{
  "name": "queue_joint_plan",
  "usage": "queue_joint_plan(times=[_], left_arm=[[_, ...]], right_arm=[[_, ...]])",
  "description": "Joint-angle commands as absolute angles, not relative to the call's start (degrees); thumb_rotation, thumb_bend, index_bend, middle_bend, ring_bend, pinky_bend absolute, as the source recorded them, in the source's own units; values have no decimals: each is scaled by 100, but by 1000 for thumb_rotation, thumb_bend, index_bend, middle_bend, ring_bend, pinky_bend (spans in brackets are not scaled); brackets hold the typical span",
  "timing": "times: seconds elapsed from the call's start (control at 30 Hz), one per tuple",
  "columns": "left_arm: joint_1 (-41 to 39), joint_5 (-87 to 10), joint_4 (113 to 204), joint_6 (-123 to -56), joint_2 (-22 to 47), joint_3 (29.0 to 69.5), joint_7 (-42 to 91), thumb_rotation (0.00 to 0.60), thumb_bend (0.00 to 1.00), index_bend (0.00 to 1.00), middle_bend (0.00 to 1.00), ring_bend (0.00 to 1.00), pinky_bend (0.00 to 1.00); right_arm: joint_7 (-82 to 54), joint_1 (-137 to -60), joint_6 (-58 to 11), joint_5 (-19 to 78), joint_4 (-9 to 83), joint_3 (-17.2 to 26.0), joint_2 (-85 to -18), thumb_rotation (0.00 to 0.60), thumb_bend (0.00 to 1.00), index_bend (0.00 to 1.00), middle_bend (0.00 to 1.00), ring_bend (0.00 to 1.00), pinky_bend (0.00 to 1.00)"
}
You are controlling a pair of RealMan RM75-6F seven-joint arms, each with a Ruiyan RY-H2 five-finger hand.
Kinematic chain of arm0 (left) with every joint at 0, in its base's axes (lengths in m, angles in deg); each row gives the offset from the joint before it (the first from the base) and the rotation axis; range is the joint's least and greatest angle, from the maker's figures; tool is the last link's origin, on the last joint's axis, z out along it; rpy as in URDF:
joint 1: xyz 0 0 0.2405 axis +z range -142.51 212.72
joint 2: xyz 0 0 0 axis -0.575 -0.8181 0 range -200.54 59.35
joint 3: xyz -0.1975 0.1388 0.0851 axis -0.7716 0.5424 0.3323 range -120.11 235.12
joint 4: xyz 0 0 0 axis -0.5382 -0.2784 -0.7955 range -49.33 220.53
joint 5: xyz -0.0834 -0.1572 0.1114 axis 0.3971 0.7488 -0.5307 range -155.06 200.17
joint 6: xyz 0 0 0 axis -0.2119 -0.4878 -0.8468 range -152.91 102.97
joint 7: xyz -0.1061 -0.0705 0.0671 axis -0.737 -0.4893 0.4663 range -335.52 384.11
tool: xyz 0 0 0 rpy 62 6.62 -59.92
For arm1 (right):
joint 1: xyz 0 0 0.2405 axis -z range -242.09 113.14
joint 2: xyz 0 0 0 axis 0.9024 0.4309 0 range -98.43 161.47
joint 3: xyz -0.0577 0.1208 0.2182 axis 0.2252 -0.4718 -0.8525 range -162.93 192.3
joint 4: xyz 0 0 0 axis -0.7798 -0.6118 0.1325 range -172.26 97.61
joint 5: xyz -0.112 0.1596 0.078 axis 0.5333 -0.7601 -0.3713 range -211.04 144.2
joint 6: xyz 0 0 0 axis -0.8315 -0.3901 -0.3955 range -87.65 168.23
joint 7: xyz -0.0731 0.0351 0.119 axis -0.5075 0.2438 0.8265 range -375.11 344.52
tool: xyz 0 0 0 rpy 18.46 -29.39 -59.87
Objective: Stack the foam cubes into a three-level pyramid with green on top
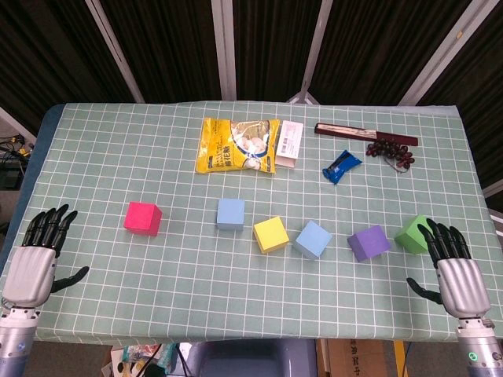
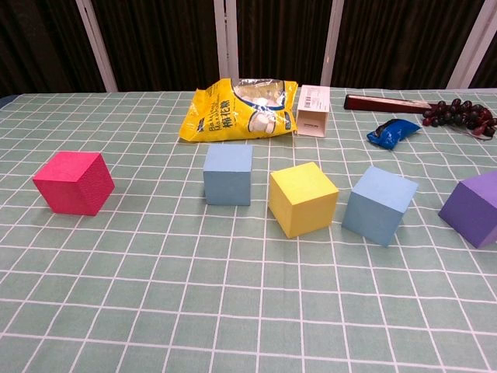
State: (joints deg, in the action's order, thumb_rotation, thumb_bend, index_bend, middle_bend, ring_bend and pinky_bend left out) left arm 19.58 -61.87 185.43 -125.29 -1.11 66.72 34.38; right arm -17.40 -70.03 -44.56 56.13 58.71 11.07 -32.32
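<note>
Six foam cubes sit unstacked on a green checked tablecloth (image 1: 118, 157) before dark curtains; the green cube (image 1: 413, 233) lies near the right edge, not touching the right hand (image 1: 454, 271). Both hands, left hand (image 1: 35, 259) included, rest empty, fingers spread. Writing on the yellow snack bag (image 1: 236, 145) is illegible.

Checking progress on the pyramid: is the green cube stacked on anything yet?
Not stacked. The green cube sits directly on the tablecloth at the right end, beside the purple cube, nothing under or on it.
</note>
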Motion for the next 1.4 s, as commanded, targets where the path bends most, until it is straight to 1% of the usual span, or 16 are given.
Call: queue_joint_plan(times=[0.03, 0.17, 0.3, 0.33, 0.47, 0.57, 0.7, 0.9, 1.1, 1.2, 1.4], left_arm=[[2098, -6257, 18298, -12490, -72, 6567, 3143, 600, 71, 0, 0, 0, 0], [2122, -6273, 18223, -12323, -59, 6505, 3053, 600, 71, 0, 0, 0, 0], [2145, -6347, 18164, -12181, -38, 6430, 2960, 600, 71, 0, 0, 0, 0], [2151, -6359, 18152, -12161, -34, 6416, 2953, 600, 72, 0, 0, 0, 0], [2188, -6384, 18069, -12070, -3, 6321, 2940, 600, 72, 0, 0, 0, 0], [2217, -6336, 18030, -11986, -2, 6245, 2900, 600, 72, 0, 0, 0, 0], [2254, -6262, 17978, -11883, -10, 6137, 2836, 600, 72, 0, 0, 0, 0], [2310, -6183, 17944, -11725, -59, 6033, 2713, 600, 71, 0, 0, 0, 0], [2353, -6187, 17945, -11603, -103, 5962, 2628, 600, 72, 0, 0, 0, 0], [2367, -6210, 17950, -11540, -116, 5942, 2604, 600, 72, 0, 0, 0, 0], [2393, -6231, 17946, -11449, -118, 5878, 2579, 600, 72, 0, 0, 0, 0]], right_arm=[[-1938, -7276, -4231, 5766, 6048, 989, -3175, 600, 186, 0, 0, 0, 24], [-2303, -7710, -3745, 5927, 6363, 864, -3038, 600, 185, 0, 0, 0, 24], [-2817, -8302, -2899, 5843, 6900, 704, -2940, 600, 185, 0, 5, 0, 24], [-2897, -8383, -2779, 5781, 6980, 674, -2954, 600, 185, 0, 15, 0, 24], [-3353, -8821, -2177, 5464, 7275, 557, -3216, 600, 184, 0, 65, 1, 24], [-3721, -9119, -1816, 5237, 7301, 494, -3466, 600, 185, 0, 128, 12, 24], [-4047, -9462, -1408, 4864, 7224, 452, -3828, 600, 185, 0, 146, 17, 24], [-4367, -9811, -1106, 4305, 6975, 423, -4326, 600, 185, 0, 149, 27, 24], [-4615, -10070, -1033, 3855, 6664, 397, -4735, 600, 185, 0, 131, 27, 24], [-4713, -10182, -995, 3632, 6518, 393, -4856, 600, 185, 0, 114, 27, 24], [-4769, -10339, -1032, 3339, 6295, 372, -5035, 600, 185, 0, 110, 27, 24]])
